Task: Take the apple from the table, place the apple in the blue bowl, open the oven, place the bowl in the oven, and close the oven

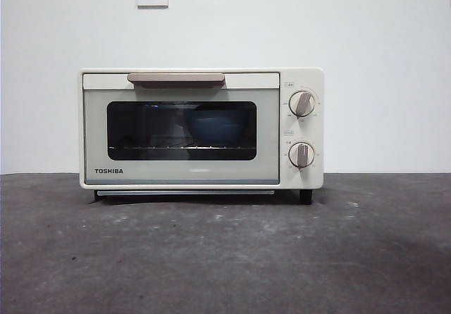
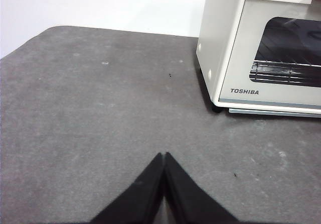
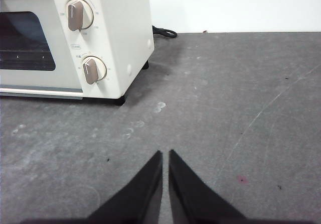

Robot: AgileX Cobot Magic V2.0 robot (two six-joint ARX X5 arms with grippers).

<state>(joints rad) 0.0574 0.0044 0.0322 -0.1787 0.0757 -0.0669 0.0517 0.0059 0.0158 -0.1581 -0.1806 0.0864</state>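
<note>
Behind the dark glass of the closed oven [image 1: 201, 128], the blue bowl [image 1: 215, 126] sat on the wire rack [image 1: 182, 147], toward the knob side of the window; the apple could not be made out, and none lay on the counter [image 1: 225, 258]. The door stood shut beneath its beige handle [image 1: 176, 79], so the task appeared essentially finished. The left gripper [image 2: 164, 156] hung over bare counter off the oven's TOSHIBA-lettered corner, fingers pressed together and holding nothing. The right gripper [image 3: 165, 153] hung off the opposite, knob-bearing corner, fingers nearly touching, likewise empty. The oven lay ahead of both grippers, between them, its long axis crosswise; neither arm seemed clearly nearer. No further move seemed required beyond resting clear.
</note>
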